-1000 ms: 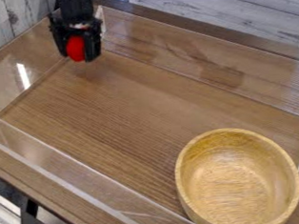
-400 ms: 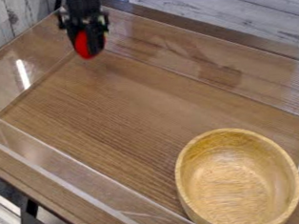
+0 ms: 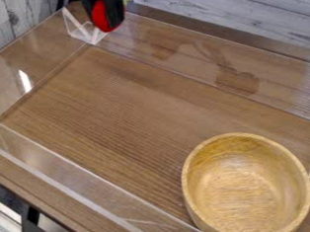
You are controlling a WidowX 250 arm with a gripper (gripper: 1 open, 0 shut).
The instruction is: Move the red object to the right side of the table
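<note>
The red object, small and glossy, hangs at the top left of the view, above the far left corner of the table. My gripper is shut on it. Only the black finger ends show on either side of the toy; the rest of the gripper is cut off by the top edge. The toy looks lifted off the brown wood-grain surface.
A round light wooden bowl sits at the near right of the table. Low clear acrylic walls edge the tabletop at the front, left and back. A pale plank surface lies beyond the far wall.
The gripper shut on the red object near the far left corner, then rose and shifted slightly right with it, so most of the gripper has left the top of the view.
</note>
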